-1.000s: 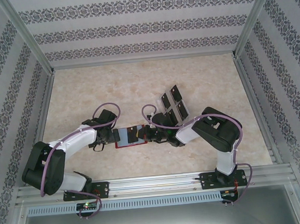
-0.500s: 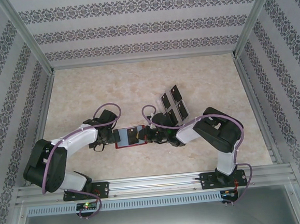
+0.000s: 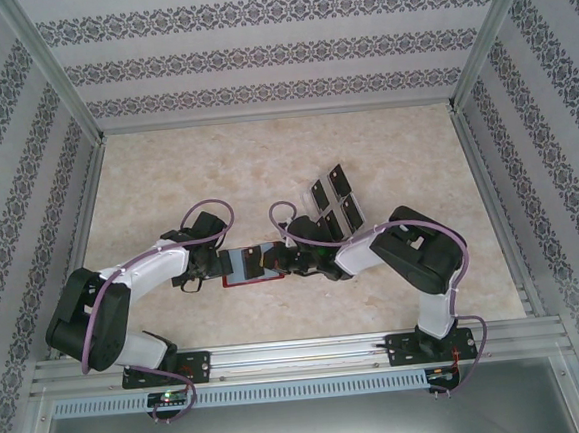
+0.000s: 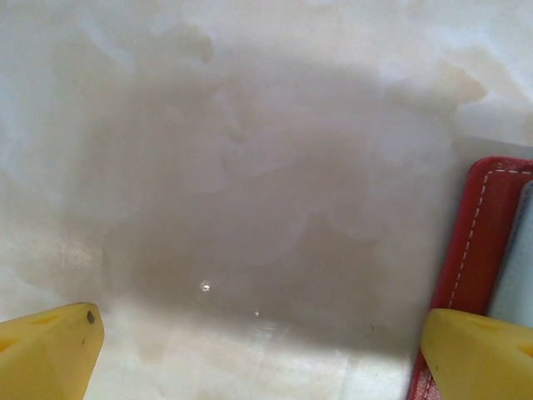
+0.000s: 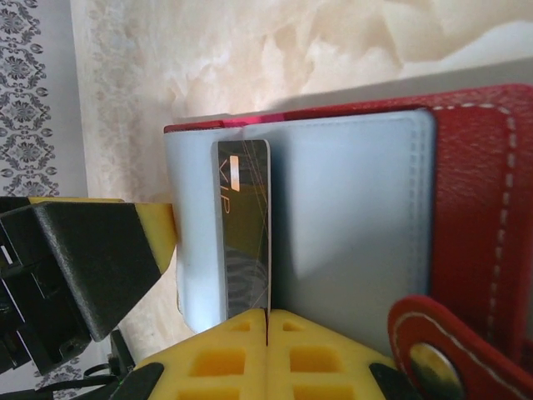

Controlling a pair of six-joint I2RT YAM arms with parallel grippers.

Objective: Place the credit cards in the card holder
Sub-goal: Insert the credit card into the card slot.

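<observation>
- One credit card (image 5: 246, 233) is gripped at its end by the closed right tool (image 5: 266, 321). It is held on edge over the grey-blue pocket (image 5: 350, 217) of the open card holder (image 5: 483, 167). It is judged to be at the pocket but not yet pushed in.
- Four loose credit cards (image 3: 339, 180) are counted on the desk (image 3: 186, 174), in a small group at about 2 o'clock from the card holder and apart from it. The group is partly covered by the right arm, so the count is not certain.
- Whether any card is already stored inside a pocket cannot be told.
- Nothing is gripped by the left tool (image 4: 262, 354), which is spread wide. In its wrist view, the finger at 3 o'clock lies over the red edge of the card holder. It is judged that the holder is steadied this way, but real pressure cannot be confirmed.
- The card holder is placed a little toward 7 o'clock from the middle of the desk, between the two tools.
- The task is judged to be in its early part, as most of the cards are left to be inserted.
- The desk is pale, with a beige marbled pattern and a light gloss.
- The space is closed by walls (image 3: 277, 52) with grey ornamental stripes, which are held by a metal frame (image 3: 53, 70).
</observation>
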